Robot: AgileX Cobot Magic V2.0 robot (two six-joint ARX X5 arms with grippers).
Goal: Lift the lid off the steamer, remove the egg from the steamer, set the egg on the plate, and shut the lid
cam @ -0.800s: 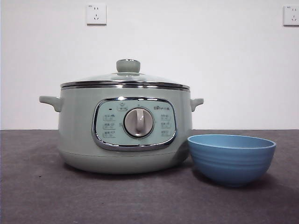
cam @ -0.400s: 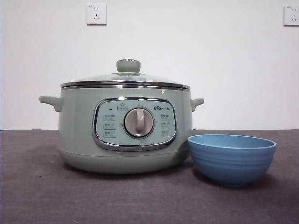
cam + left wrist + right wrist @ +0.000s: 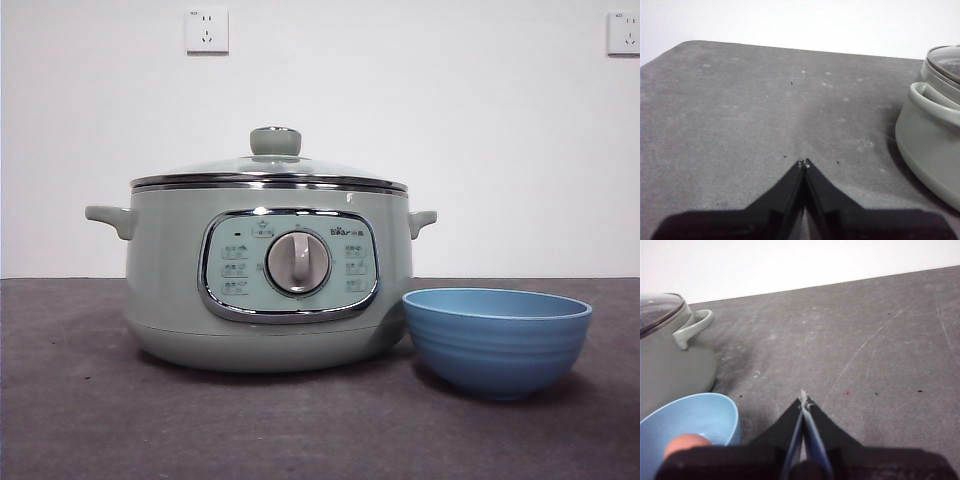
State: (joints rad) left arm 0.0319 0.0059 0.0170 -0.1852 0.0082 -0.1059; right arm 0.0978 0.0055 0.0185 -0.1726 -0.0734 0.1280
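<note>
The dark gray tabletop (image 3: 80, 420) is wide, with lots of bare room on both sides of the things for arms to move. The big green steamer (image 3: 170, 290) sits in the middle, well back from the tabletop's edges, so it is not likely to get knocked off. The lid (image 3: 268, 172) rests flat on top of the steamer, shut all the way round, with its knob sticking up where a hand could pinch it from above. The blue plate (image 3: 497, 345), which is really a deep bowl, stands just beside the steamer, so the trip from pot to bowl is short. The egg (image 3: 686, 444) lies down inside the plate, where the high walls stop it from rolling off. It looks like the job is about done. The left hand (image 3: 804, 163) is clenched tight on nothing, over bare tabletop away from the steamer's handle. The right hand (image 3: 803, 401) is clenched and holding nothing too, near the plate.
</note>
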